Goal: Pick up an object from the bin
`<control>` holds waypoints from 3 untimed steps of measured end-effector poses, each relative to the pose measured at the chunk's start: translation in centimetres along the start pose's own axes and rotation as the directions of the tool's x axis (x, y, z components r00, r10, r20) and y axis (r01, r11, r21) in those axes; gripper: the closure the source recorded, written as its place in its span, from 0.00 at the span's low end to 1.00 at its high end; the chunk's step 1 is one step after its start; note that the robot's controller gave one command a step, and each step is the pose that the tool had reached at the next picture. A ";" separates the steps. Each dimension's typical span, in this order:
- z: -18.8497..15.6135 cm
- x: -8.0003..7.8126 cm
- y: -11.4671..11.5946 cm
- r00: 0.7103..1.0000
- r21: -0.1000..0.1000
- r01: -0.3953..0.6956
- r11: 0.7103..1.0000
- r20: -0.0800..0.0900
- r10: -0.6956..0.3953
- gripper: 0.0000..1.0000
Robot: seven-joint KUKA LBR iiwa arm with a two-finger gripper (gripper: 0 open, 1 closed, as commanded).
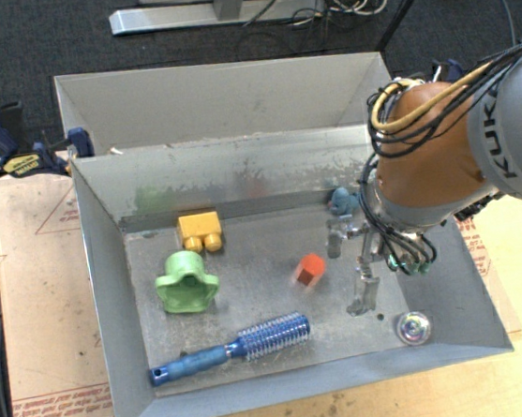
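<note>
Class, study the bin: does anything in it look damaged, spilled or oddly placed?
Nothing stands out. The yellow block, green piece, orange cube, blue hairbrush and silvery round thing lie loose on the bin floor, none visibly broken or spilled.

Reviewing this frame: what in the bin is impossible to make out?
Camera view:
1. Small blue thing by the back wall: partly hidden behind the arm's orange wrist cover; kind unclear.
2. Shiny round thing, at the bin's lower right: too small to identify.

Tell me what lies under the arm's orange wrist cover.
A small blue rounded object peeks out at the left edge of the orange wrist cover. The cover hides the rest of it and the floor beneath.
</note>
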State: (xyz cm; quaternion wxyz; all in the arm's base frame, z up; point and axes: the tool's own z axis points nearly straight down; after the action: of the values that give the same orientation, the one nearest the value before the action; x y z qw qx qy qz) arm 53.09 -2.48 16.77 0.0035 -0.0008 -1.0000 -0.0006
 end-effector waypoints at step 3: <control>9.9 3.2 7.2 0.991 0.000 -0.134 0.991 0.005 0.134 1.00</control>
State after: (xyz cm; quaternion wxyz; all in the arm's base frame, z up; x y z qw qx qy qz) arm 49.84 4.78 6.91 0.0010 -0.0680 -0.9977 -0.0001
